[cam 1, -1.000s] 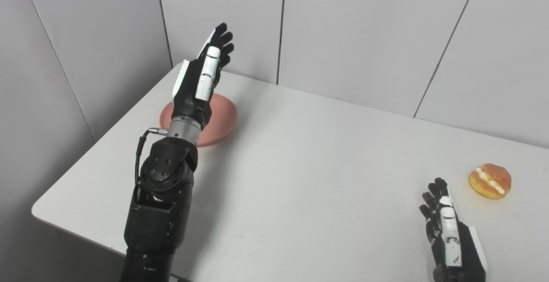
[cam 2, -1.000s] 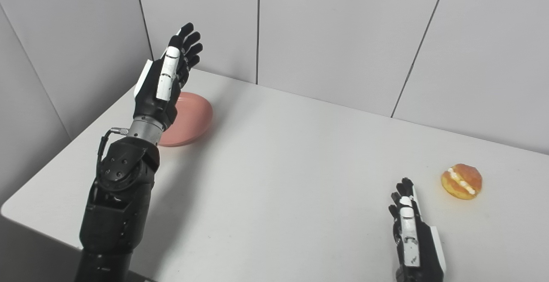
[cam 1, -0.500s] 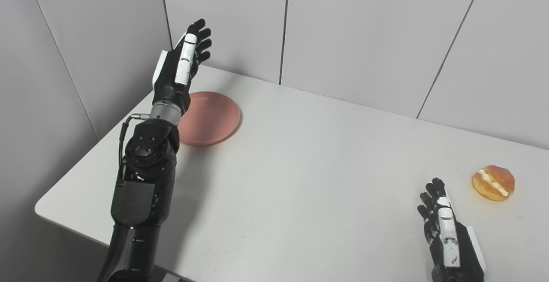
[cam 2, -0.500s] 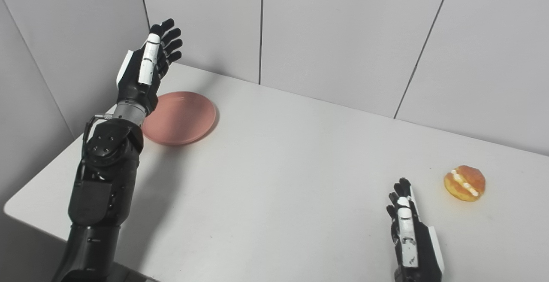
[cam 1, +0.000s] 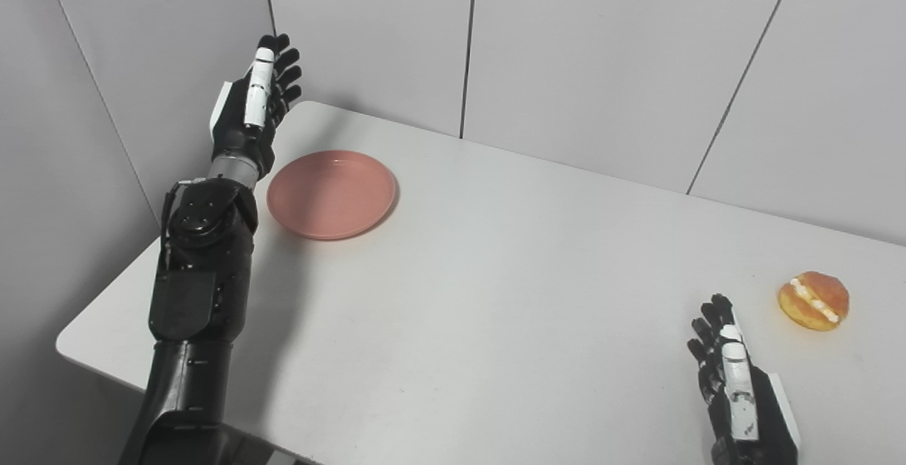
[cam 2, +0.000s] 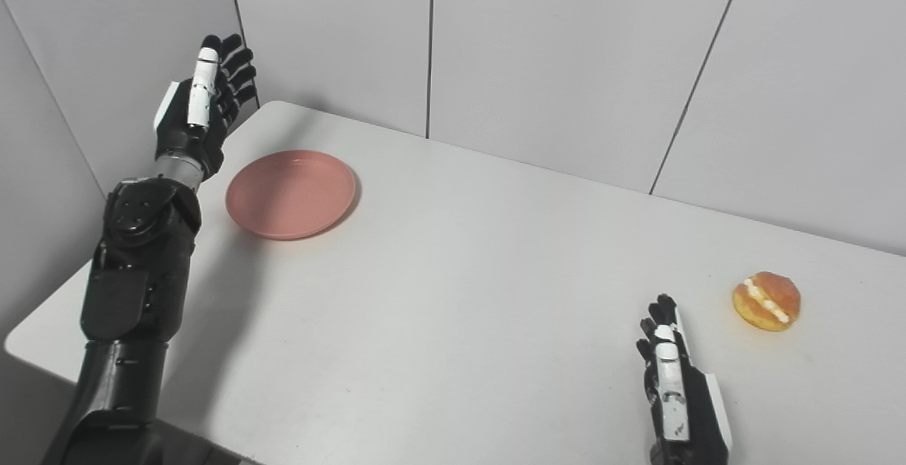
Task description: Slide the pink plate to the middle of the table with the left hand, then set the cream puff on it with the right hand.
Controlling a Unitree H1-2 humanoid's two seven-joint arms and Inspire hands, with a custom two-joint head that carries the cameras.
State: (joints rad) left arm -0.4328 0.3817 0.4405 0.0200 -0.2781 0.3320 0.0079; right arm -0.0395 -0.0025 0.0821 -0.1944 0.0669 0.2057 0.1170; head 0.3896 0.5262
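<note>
Hovering empty, spread left hand [cam 1: 251, 115] beside pink plate [cam 1: 331, 194]; right hand [cam 2: 676, 394] empty, uncurled.

1. left hand [cam 1: 249, 115] is swinging toward the table's left edge: a second ago it was raised in front of the pink plate [cam 1: 331, 194], now it is sitting raised off the plate's left side, past the rim, not touching it.
2. The left forearm is tracking along with it, now lying along the left table edge [cam 1: 106, 295] instead of crossing the plate's near side.
3. The plate is no longer being covered: partly hidden behind wrist and hand a second ago, half clear half a second ago, fully exposed now.
4. The hand's fingers are staying extended and apart throughout the swing, holding nothing.
</note>
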